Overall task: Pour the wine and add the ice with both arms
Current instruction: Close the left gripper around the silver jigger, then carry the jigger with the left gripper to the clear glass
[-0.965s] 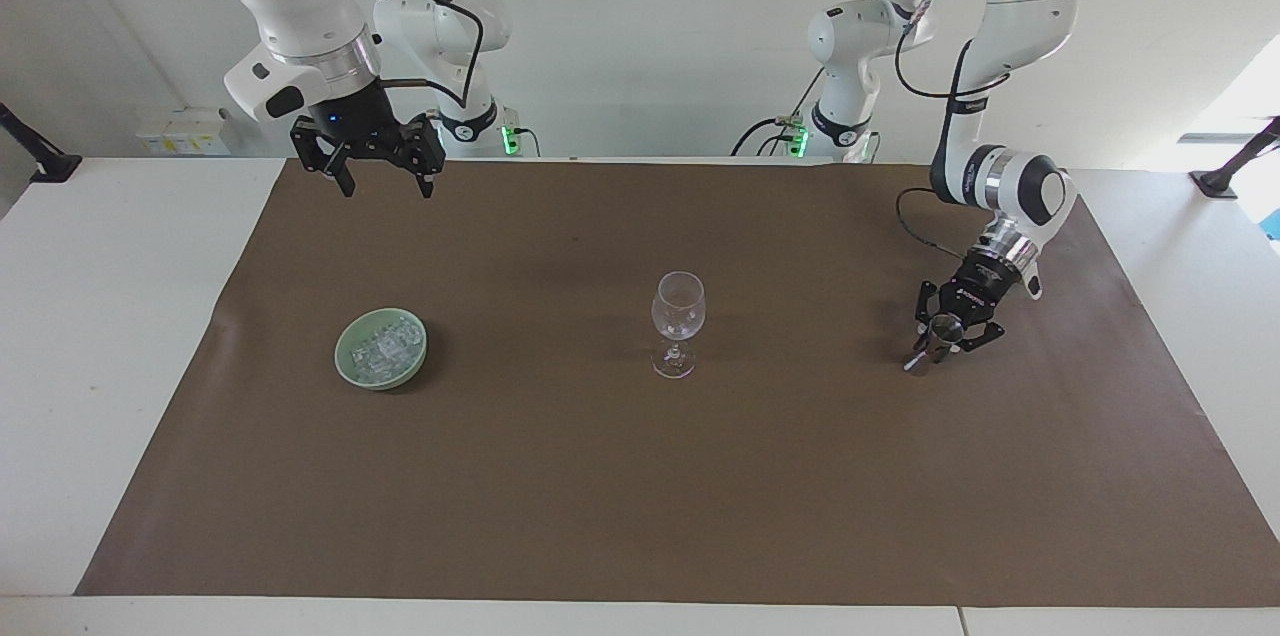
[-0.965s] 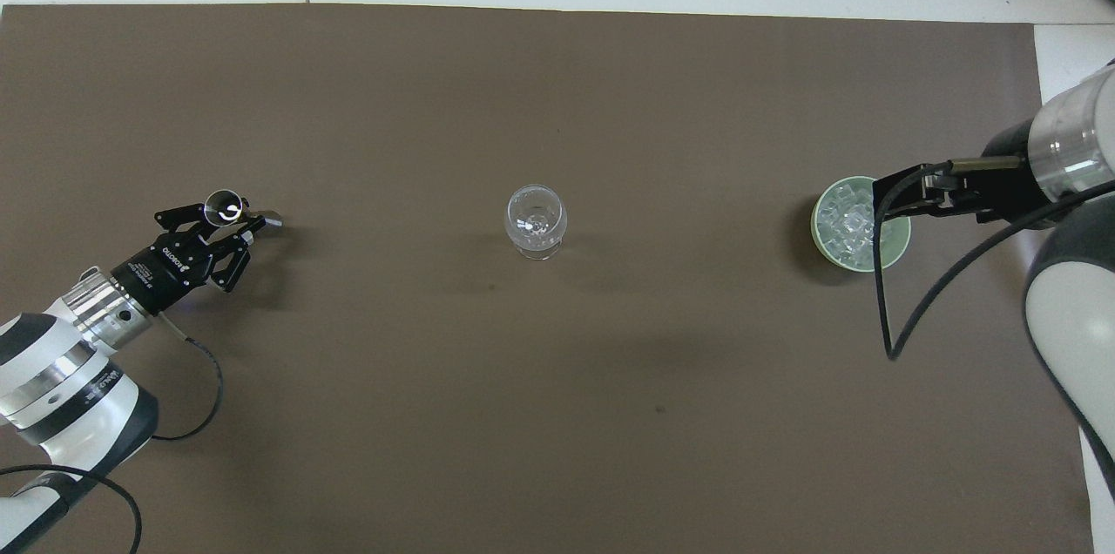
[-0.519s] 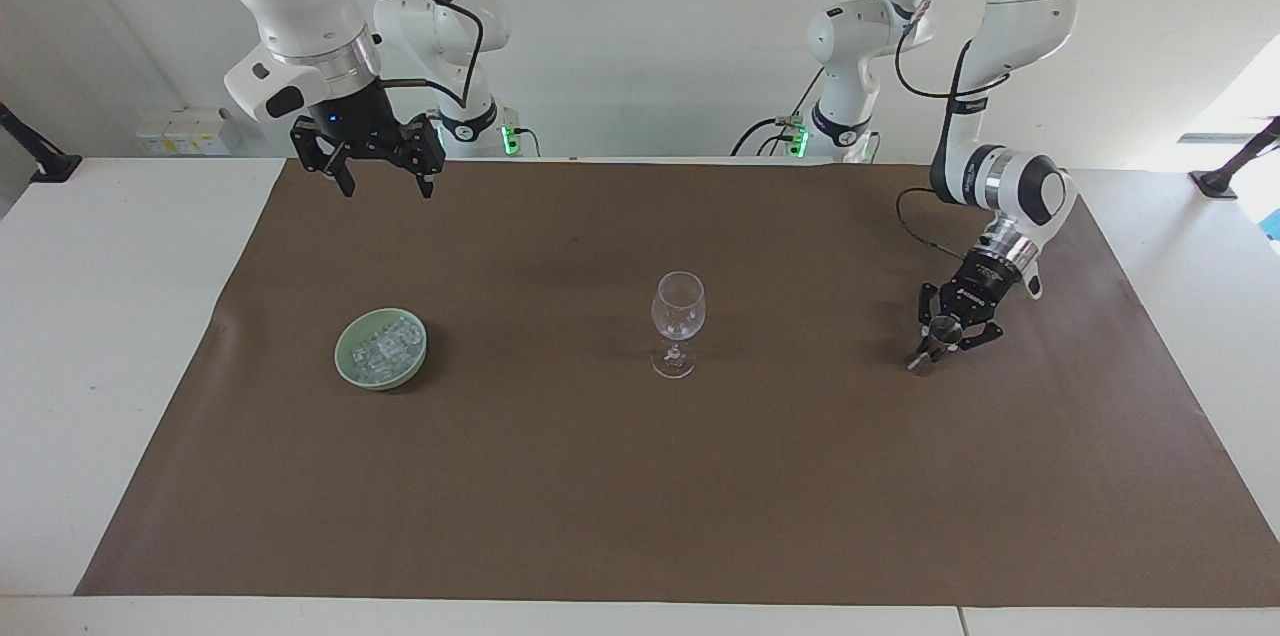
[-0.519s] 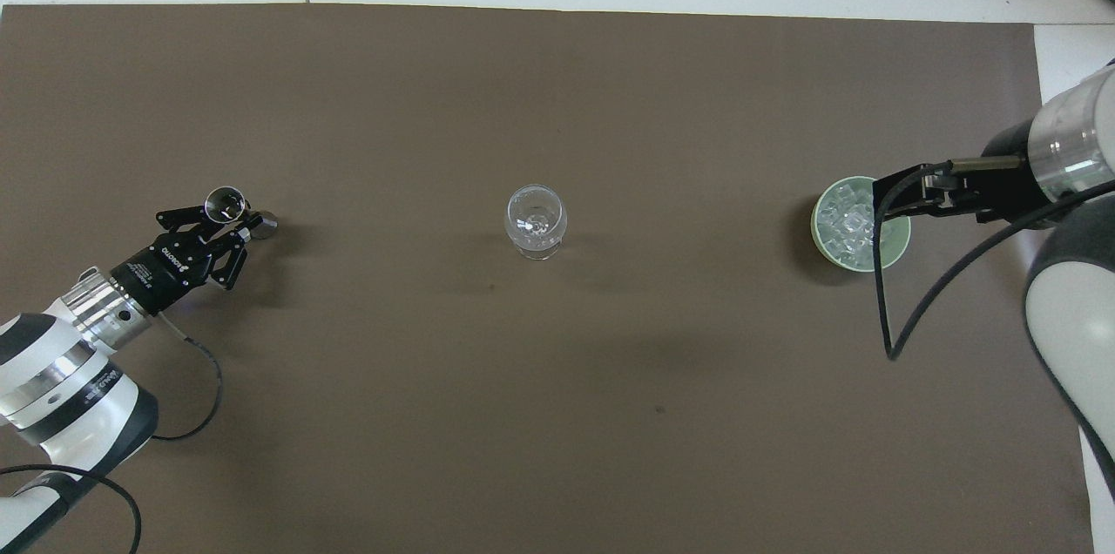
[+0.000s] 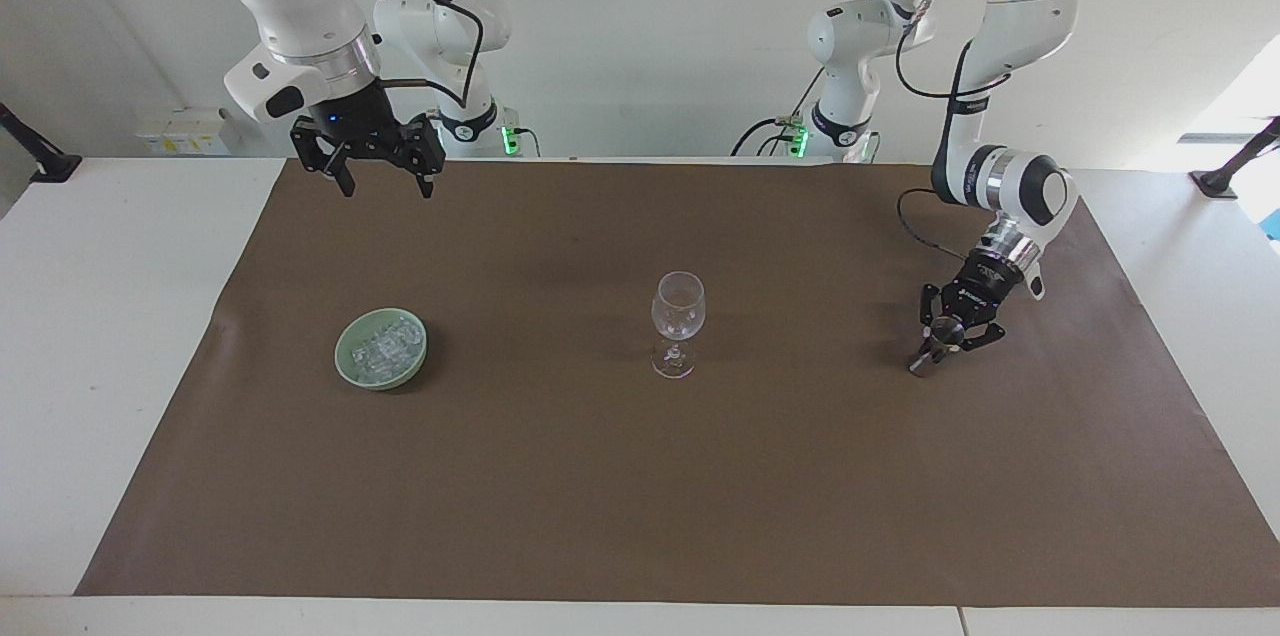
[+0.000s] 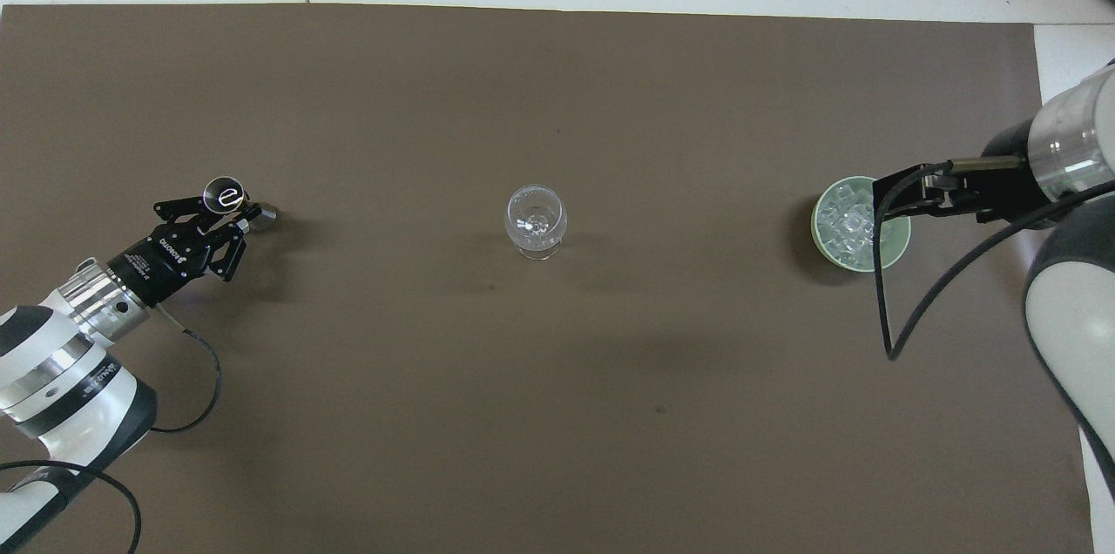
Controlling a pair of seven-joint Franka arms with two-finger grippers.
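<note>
- Facing view, ten o'clock from the wine glass: the right gripper [image 5: 387,184] hangs high over the brown mat [image 5: 640,496], above the mat's edge nearest the robots, with its jaws spread wide and nothing between them. This arm waits.
- At nine o'clock from the glass, a pale green bowl [image 5: 345,366] sits on the mat toward the right arm's end, and the ice [image 5: 385,346] lies heaped inside it as clear cubes.
- At the mat's centre the wine glass [image 5: 678,321] stands upright and looks empty, well apart from the bowl and from both grippers.
- At three o'clock from the glass, the left gripper [image 5: 940,336] is low over the mat toward the left arm's end, clenched on a small metal cup [image 5: 942,324]. The cup is tilted, and its lower tip is at or touching the mat.
- A white table [image 5: 100,316] shows around the mat.
</note>
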